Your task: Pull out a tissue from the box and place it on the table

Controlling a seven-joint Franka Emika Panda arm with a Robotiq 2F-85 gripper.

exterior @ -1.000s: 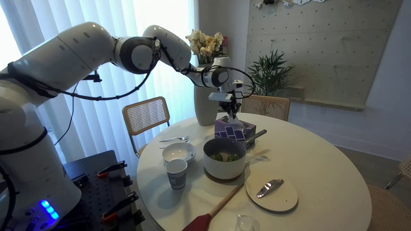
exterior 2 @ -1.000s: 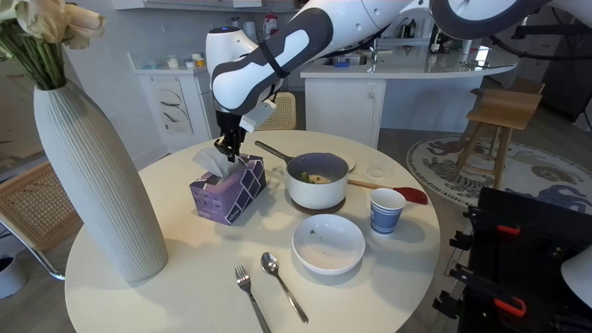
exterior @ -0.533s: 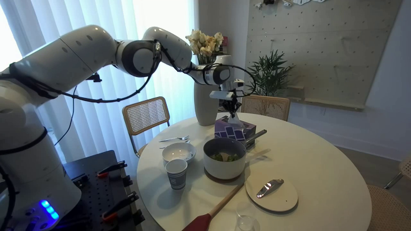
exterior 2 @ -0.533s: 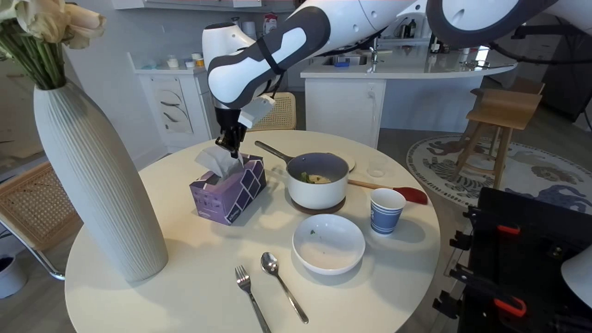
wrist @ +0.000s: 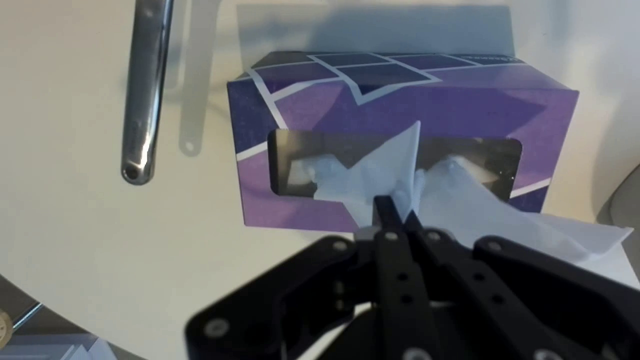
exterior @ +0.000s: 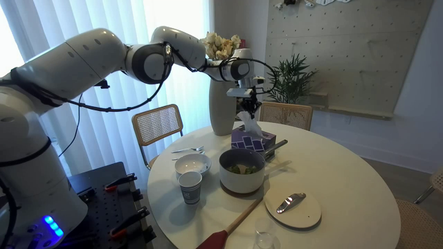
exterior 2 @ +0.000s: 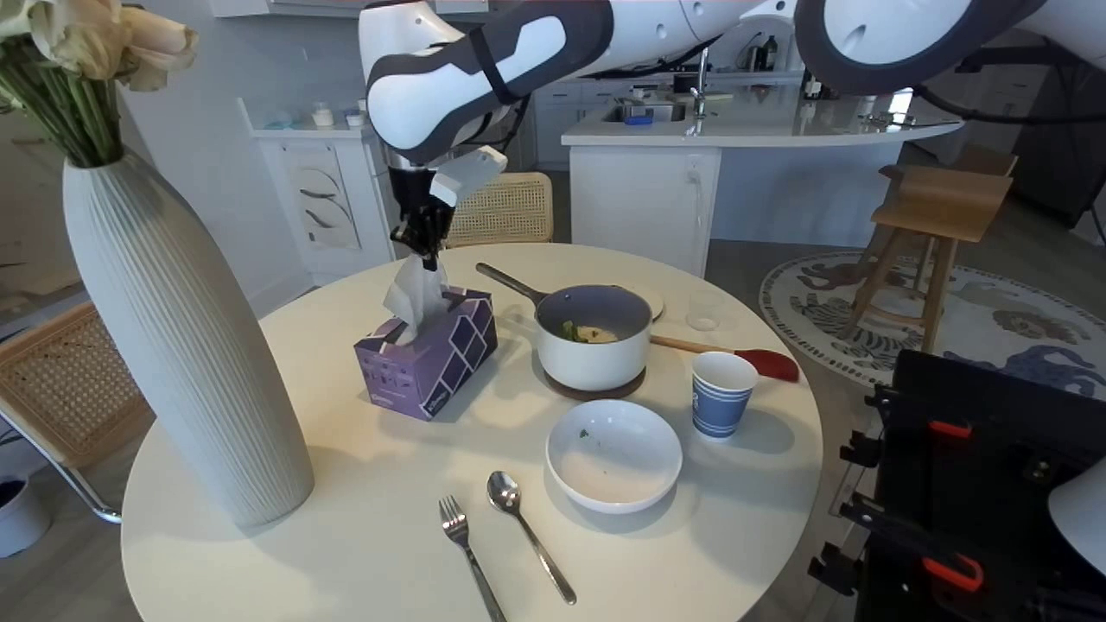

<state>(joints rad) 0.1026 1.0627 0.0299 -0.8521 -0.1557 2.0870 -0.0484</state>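
Bright curtains are glowing beyond the round white table in an exterior view. Between the ribbed vase and the white pot, the purple box is sitting with its opening facing up. Just above it, the gripper is pinching the tissue, its jaws pressing together on the paper. The tissue is stretching up from the opening to the jaws, and a loose flap is hanging off to one side. A fork and a spoon are lying side by side near a white bowl.
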